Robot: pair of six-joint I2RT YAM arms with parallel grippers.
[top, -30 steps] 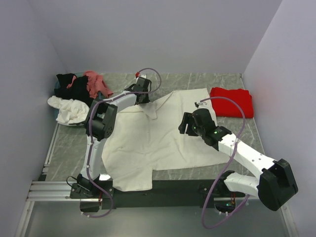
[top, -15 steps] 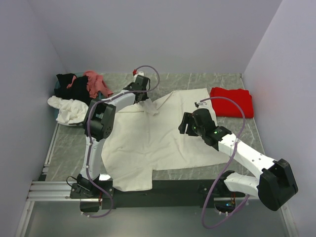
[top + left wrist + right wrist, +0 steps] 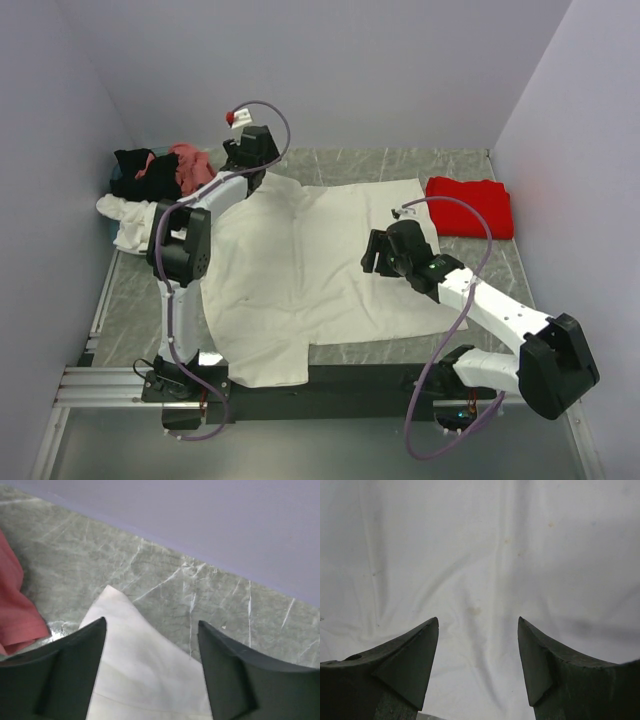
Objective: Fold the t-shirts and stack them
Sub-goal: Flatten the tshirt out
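While the cream t-shirt [image 3: 300, 270] lies spread out flat over the middle of the table [image 3: 135, 300], its lower part reaching the near edge by the arm bases, the red t-shirt [image 3: 470, 206] rests folded at the far right, just beside the cream one's far right corner; it is not clear whether the two touch. At the far left, a black t-shirt [image 3: 130, 165], a pink t-shirt [image 3: 192, 168] and a white t-shirt [image 3: 140, 222] sit crumpled together in a heap. The left gripper [image 3: 250, 160] is at the far left corner of the cream t-shirt, close to the back wall [image 3: 210, 520]. In the left wrist view its jaws stand wide apart with nothing between them, and the pointed cloth corner lies on the marble below, the pink cloth to the left. The right gripper [image 3: 378, 258] hangs over the right half of the cream t-shirt. Its jaws are also wide open and empty, with only wrinkled cream cloth under them
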